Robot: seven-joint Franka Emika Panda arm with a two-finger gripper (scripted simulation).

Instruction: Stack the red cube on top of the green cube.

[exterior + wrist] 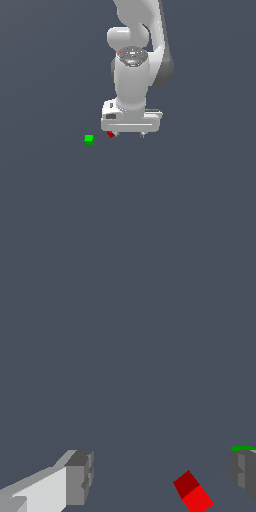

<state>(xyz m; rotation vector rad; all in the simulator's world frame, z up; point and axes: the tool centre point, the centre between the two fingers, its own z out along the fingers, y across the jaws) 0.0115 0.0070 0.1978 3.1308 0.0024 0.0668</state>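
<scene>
We see the fingers (162, 476) spread wide, gripping nothing. Red cube (193, 491) sits on the desk (55, 200) btwn them, nearer one finger, touching neither. Ext. view: green cube (89, 139) just left of red cube. Wrist view catches only its green edge behind a fingertip.

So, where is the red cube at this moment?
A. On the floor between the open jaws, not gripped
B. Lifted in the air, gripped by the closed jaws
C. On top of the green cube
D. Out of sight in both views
A: the wrist view shows the red cube lying between the two widely spread fingers, touched by neither, while the green cube sits apart with nothing on it.
</scene>
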